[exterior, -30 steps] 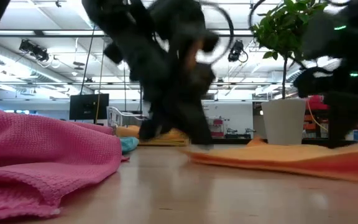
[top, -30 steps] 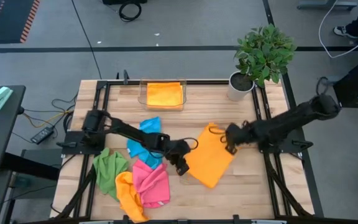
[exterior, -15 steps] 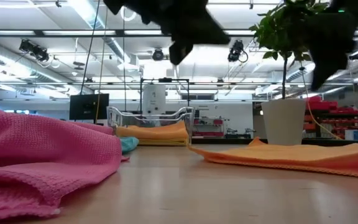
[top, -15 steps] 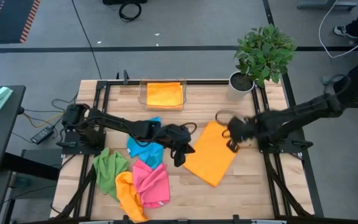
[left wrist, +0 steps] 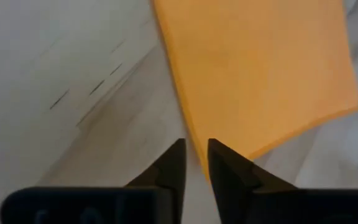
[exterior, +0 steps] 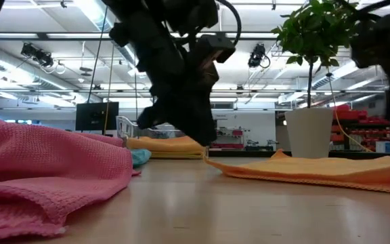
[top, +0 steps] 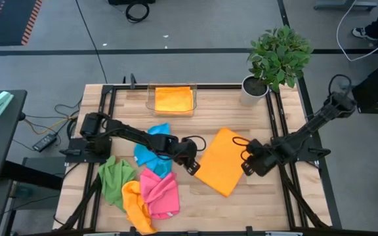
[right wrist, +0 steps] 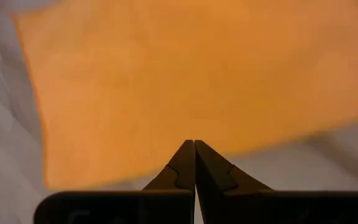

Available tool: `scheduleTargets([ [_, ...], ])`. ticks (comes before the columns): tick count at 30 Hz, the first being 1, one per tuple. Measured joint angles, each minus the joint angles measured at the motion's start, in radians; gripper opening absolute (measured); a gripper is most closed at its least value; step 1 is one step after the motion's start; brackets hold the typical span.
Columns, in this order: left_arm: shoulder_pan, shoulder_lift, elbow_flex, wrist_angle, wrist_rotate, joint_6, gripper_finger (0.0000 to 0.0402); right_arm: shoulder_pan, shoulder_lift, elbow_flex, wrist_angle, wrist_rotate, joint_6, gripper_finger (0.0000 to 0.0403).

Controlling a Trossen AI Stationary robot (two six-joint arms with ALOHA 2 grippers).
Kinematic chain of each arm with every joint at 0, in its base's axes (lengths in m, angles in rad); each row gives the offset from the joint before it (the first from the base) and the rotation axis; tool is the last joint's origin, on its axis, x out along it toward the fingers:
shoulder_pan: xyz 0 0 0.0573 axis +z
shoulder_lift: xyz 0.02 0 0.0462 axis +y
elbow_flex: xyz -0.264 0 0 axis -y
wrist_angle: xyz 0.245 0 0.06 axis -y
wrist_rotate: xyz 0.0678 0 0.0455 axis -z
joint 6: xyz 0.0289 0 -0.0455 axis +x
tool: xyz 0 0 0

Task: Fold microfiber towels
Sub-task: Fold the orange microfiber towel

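Both claws raised at the flat orange towel [top: 220, 160]: left claw [top: 193, 168] cracked open w/ its edge below the fingers, right claw [top: 247, 166] shut, empty – next fold pending.

orange towel [top: 220, 169] flat mid-table, others [top: 143, 190] heaped — apparently unfolded

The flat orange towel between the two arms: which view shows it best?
The high view: the whole orange towel shows, lying flat on the table. The low view shows only its edge; the left wrist view and the right wrist view each show only part of it.
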Motion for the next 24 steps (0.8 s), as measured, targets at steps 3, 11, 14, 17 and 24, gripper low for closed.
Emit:
scheduleTargets([
  [3,0.0,-0.008,0.001,-0.012,0.001,-0.031,0.0115,-0.117,-0.003,0.012,0.003,-0.001,-0.162,0.0021],
  [11,-0.022,-0.009,0.0,-0.013,0.076,-0.193,0.0228,-0.633,-0.002,0.016,0.123,-0.294,-0.829,0.0092],
  [14,-0.036,-0.009,0.0,0.014,0.068,-0.25,0.0261,-0.813,-0.002,0.016,0.169,-0.386,-1.087,0.0128],
  [17,-0.052,0.005,0.001,0.03,-0.002,-0.327,0.0279,-0.943,0.013,0.016,0.201,-0.449,-1.32,0.0157],
  [24,-0.064,0.007,0.0,0.019,-0.079,-0.457,0.0273,-1.044,0.175,0.016,0.323,-0.581,-1.619,0.0174],
])
